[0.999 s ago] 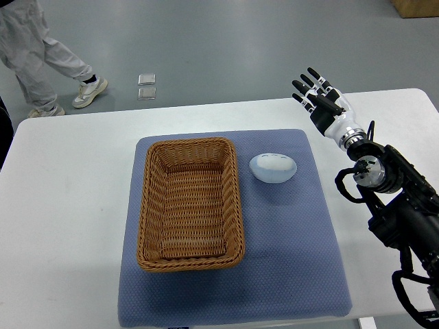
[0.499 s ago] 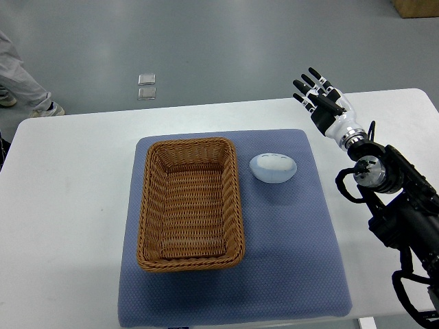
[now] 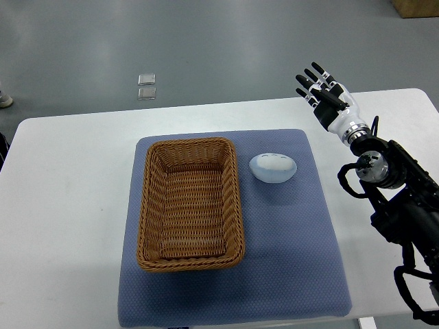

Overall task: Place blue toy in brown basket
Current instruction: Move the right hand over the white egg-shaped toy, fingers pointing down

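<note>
The blue toy (image 3: 273, 167) is seen lying on the blue mat (image 3: 288, 274), just to the right of the brown basket (image 3: 190, 203). Nothing is seen inside the basket. The right hand (image 3: 327, 99) is held up over the far right part of the white table (image 3: 68, 205), with fingers spread and nothing held.
</note>
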`<state>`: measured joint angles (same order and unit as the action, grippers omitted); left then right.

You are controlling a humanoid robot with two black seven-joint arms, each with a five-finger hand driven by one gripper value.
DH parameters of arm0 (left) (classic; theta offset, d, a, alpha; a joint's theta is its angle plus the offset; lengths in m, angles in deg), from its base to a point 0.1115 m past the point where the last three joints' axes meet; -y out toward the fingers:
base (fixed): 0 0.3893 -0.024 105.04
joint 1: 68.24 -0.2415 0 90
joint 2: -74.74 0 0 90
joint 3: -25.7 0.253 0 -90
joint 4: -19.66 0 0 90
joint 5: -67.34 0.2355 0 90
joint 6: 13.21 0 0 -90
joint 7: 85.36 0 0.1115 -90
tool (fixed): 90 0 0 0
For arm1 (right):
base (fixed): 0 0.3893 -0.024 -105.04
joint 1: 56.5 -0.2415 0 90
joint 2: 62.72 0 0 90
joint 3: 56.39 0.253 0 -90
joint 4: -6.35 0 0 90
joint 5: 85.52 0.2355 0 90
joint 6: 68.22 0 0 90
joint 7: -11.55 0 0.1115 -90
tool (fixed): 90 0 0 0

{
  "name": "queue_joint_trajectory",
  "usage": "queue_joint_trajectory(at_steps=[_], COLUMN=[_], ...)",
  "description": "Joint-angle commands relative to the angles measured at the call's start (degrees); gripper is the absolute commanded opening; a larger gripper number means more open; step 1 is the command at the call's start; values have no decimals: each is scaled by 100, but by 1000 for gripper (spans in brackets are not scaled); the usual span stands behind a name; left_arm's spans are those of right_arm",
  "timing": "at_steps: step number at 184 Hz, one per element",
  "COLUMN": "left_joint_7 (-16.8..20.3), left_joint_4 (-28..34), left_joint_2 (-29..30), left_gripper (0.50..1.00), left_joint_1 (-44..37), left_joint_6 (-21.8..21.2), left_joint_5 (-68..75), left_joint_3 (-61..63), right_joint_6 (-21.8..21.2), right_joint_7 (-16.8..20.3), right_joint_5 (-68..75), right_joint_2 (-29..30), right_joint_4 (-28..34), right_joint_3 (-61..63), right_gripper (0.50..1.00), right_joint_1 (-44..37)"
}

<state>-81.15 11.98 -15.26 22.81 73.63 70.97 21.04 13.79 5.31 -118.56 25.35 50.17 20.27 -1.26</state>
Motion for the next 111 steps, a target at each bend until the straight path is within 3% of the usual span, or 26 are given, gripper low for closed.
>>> queue_joint_trajectory(at_steps=[1,24,69,111], left_joint_7=[0,0,0,0], left_joint_4=[-5,-5,-5,-5], left_joint_2=[0,0,0,0], left_gripper=[1000,1000,1000,1000], left_joint_1=[0,0,0,0], left_joint_6=[9,0,0,0], left_joint_5=[-2,-2,-2,6], left_joint_3=[0,0,0,0], right_joint_6=[95,324,333,342], right_joint_7=[9,35,44,61], right_joint_5=[0,-27,-97,-132], right_joint_2=[-62,-115,-458,-1477], right_joint_4=[48,48,48,443], right_joint_3=[-37,-63,-617,-2224], right_gripper=[905,905,905,905], right_joint_1=[-40,-224,-488,-1015])
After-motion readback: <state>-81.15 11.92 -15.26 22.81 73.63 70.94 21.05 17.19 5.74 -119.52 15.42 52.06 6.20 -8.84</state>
